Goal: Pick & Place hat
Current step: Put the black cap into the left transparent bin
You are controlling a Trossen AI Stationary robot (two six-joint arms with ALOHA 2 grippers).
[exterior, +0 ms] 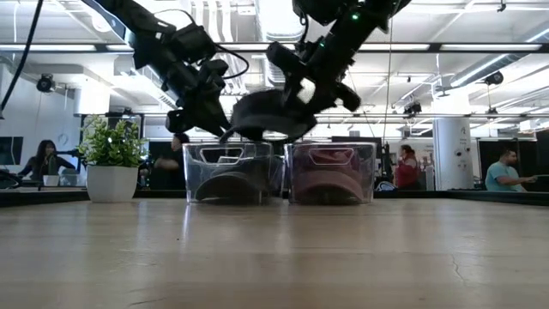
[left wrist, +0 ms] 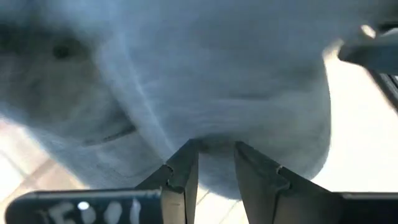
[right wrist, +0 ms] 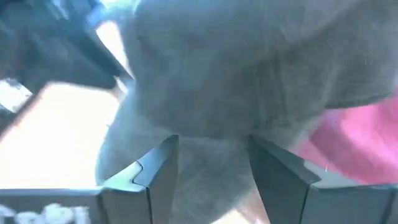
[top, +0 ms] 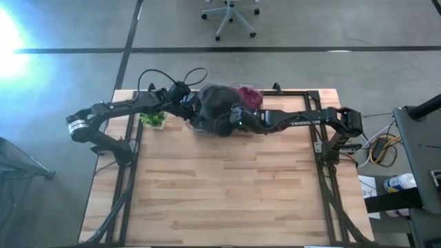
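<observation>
A dark grey hat (top: pixel 219 103) hangs in the air between both grippers, above two clear bins at the table's far edge. In the low view the hat (exterior: pixel 262 116) hovers just over the left bin (exterior: pixel 233 172). My left gripper (top: pixel 191 105) is at the hat's left side and my right gripper (top: pixel 234 116) at its right, near side. Both are part open at its cloth. Grey cloth fills the left wrist view (left wrist: pixel 217 74) and the right wrist view (right wrist: pixel 249 74). My left gripper (left wrist: pixel 216 155) has a fold of the hat's grey cloth (left wrist: pixel 214 142) between its two fingers, coming from the table's left and slanting down. The hat is lifted clear. My right gripper (right wrist: pixel 211 155) has the hat's cloth (right wrist: pixel 208 146) between its fingers, coming from the table's right. In the low view it holds the hat's upper right side (exterior: pixel 296 101), and the hat hangs clear below it.
The left bin holds another dark hat (exterior: pixel 227 184). The right bin (exterior: pixel 330 172) holds a pink hat (top: pixel 251 95). A potted plant (top: pixel 153 118) stands at the table's far left. The wooden table (top: pixel 227 193) lies bare toward its near edge. People sit in the room beyond.
</observation>
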